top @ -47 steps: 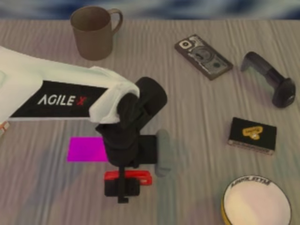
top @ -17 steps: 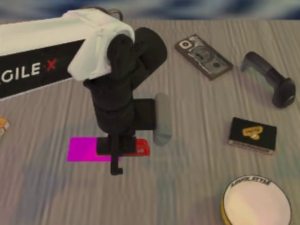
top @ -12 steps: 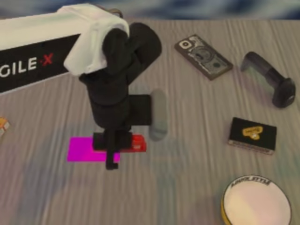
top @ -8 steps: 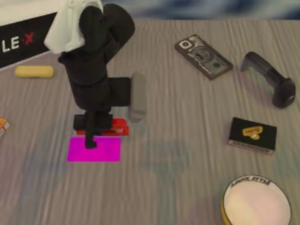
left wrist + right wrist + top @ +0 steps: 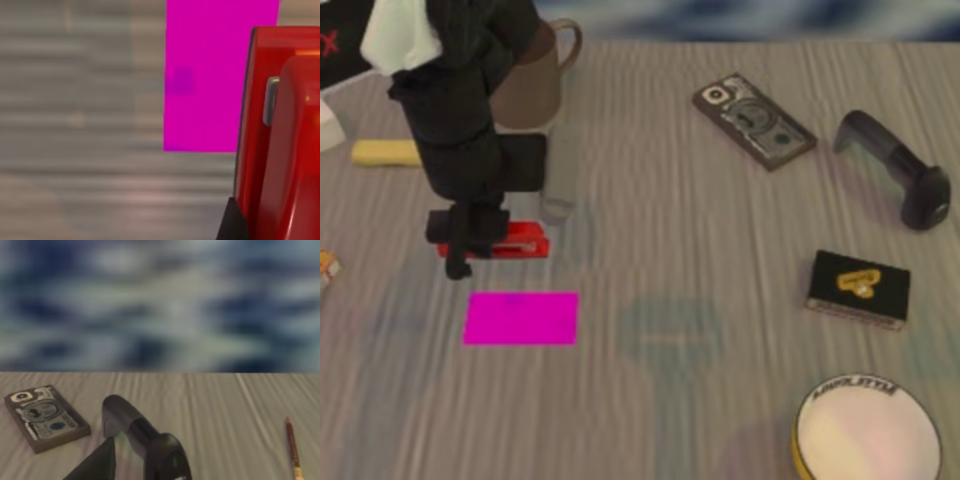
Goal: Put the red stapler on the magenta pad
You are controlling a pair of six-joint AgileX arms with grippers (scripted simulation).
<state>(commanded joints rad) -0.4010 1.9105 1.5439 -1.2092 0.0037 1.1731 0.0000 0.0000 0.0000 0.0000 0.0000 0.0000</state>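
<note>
Left arm reaching in from the far left, its left gripper (image 5: 470, 240) clamped on the red stapler (image 5: 515, 241), carried lengthwise just beyond the far edge of the magenta pad (image 5: 520, 318), not over it. Brown mug (image 5: 535, 85) behind. Right gripper out of sight; cannot tell its fingers.

Stapler (image 5: 515, 241) just behind pad (image 5: 520, 318) — mug (image 5: 527, 85) farther back.

A bright red stapler (image 5: 515, 241) and a plain magenta pad (image 5: 520, 318) are shown on a grey striped table (image 5: 700, 250). A black box (image 5: 859, 285) is marked with a yellow logo.
</note>
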